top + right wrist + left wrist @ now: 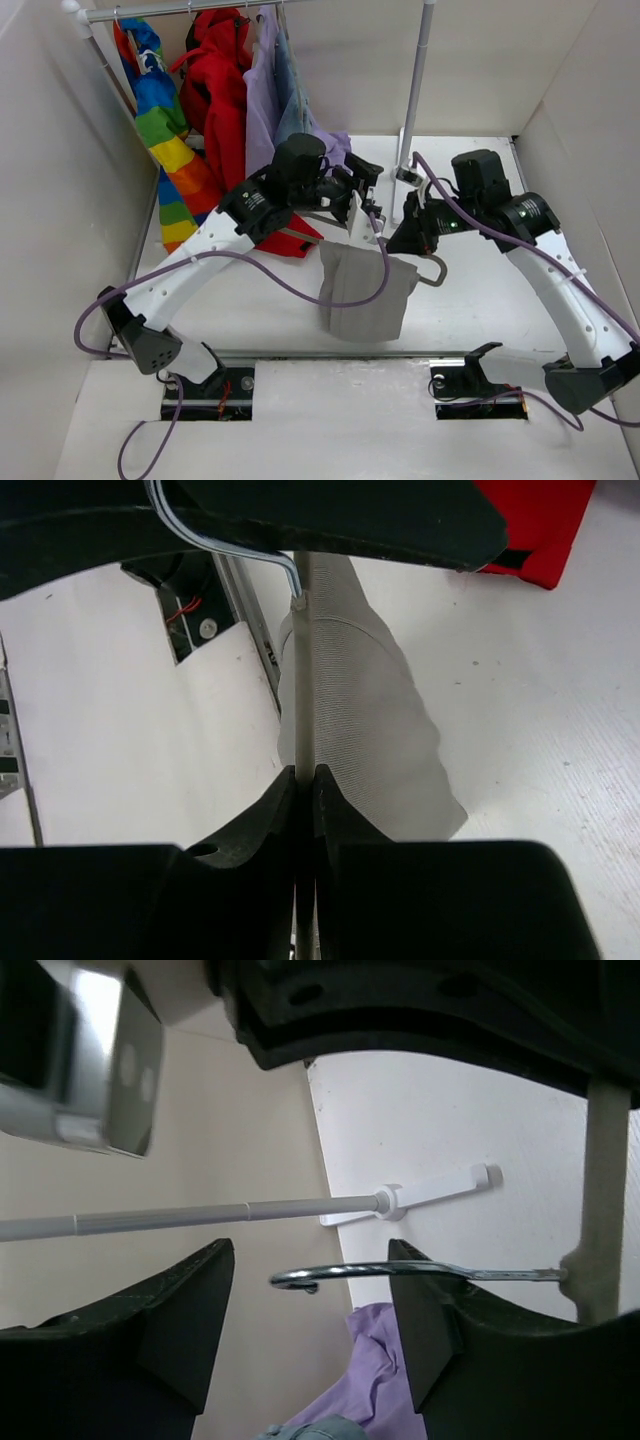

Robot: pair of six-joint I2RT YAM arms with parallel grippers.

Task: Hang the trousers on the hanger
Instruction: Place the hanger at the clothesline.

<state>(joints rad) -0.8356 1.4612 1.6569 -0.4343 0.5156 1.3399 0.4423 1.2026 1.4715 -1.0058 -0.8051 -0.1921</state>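
Observation:
The taupe trousers (365,292) hang folded over the hanger (436,270), held above the middle of the table. My right gripper (408,236) is shut on the hanger's thin pale rod (305,680), with the trousers' fabric (375,730) draped just beyond the fingertips (335,790). My left gripper (362,208) is open. In the left wrist view the hanger's metal hook (330,1275) lies across the gap between the two fingers (425,1310), and the gripper (310,1260) is not closed on it.
A clothes rack stands at the back, with a top rail (180,10) and an upright pole (415,90). On it hang a rainbow garment (165,120), a red coat (225,100), a lilac garment (262,110) and a blue-grey one (290,90). White walls enclose both sides.

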